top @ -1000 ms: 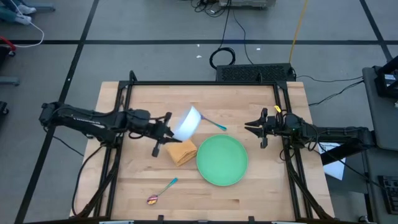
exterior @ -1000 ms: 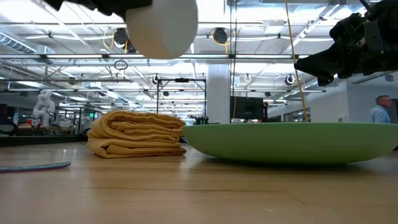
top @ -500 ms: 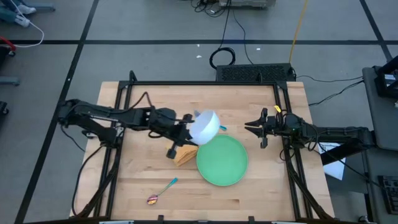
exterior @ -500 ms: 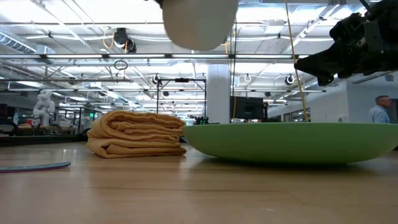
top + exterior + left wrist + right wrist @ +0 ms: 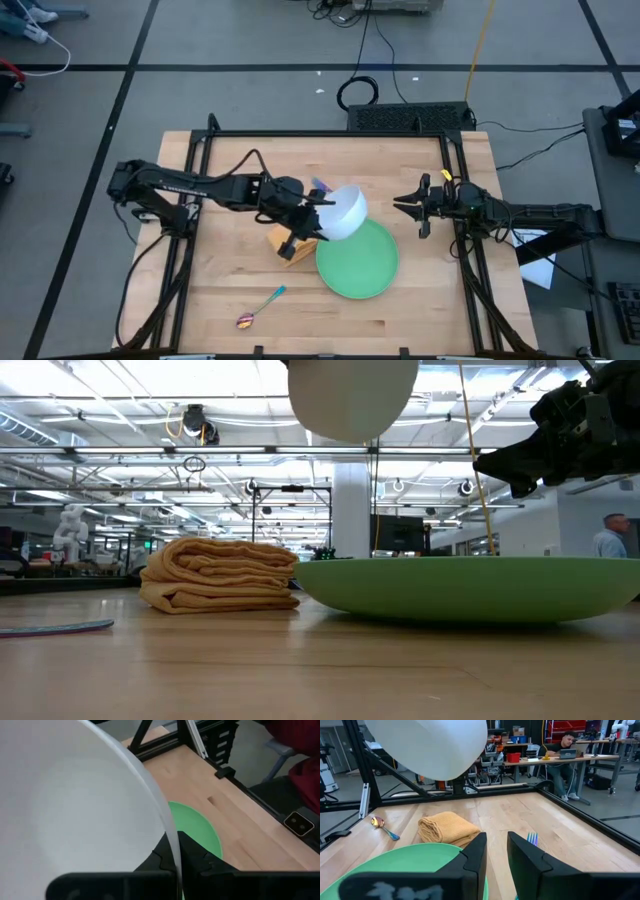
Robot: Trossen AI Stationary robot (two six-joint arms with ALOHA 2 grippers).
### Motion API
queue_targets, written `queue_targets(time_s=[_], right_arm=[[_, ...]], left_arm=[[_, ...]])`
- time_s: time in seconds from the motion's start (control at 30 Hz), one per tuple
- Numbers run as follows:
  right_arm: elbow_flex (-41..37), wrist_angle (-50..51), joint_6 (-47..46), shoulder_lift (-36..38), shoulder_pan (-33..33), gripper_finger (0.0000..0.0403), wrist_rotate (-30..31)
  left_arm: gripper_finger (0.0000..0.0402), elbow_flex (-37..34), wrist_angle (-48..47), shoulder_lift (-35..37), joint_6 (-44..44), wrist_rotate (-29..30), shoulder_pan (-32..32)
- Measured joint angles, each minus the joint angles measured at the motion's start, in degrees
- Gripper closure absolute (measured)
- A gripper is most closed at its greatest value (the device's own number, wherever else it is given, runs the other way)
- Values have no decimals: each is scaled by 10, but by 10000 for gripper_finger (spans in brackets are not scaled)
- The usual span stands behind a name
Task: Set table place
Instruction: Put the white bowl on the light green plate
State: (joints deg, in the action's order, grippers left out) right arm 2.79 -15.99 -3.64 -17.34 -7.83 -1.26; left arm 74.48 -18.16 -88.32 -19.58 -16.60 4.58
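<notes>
Hanging in the air above the upper-left edge of the green plate, the white bowl is tilted and clear of the counter. The left pincer is clenched on the bowl's rim, and the left wrist view shows one dark finger on each side of the thin white wall. The left arm reaches in from the counter's left side. The folded orange napkin lies just left of the plate, partly under that arm. The blue-handled fork lies beyond the plate, mostly hidden by the bowl from above. The teal-handled spoon rests near the front edge, well apart from the plate. The right pincer hangs by the counter's right rail, its fingers slightly apart and holding nothing.
</notes>
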Motion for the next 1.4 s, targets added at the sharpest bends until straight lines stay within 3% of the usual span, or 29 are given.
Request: queue_targets(time_s=[0.1, 0.23, 0.43, 0.6, 0.83, 1.03, 1.2, 1.4], right_arm=[[0, 0, 0, 0, 0, 335, 0], [0, 0, 0, 0, 0, 335, 0], [0, 0, 0, 0, 0, 335, 0], [0, 0, 13, 0, 0, 335, 0], [0, 0, 14, 0, 0, 335, 0], [0, 0, 14, 0, 0, 335, 0], [0, 0, 14, 0, 0, 335, 0], [0, 0, 14, 0, 0, 335, 0]], left_arm=[[401, 0, 1, 0, 10, 6, 0], [401, 0, 0, -1, 45, 64, 0], [401, 4, -8, -28, 42, 63, -1], [401, 56, -61, -78, 39, 63, 2], [401, 167, -168, -168, -6, 67, 22], [401, 224, -200, -227, -26, 74, 27], [401, 245, -229, -270, -67, 93, 29], [401, 247, -255, -289, -139, 158, 43]])
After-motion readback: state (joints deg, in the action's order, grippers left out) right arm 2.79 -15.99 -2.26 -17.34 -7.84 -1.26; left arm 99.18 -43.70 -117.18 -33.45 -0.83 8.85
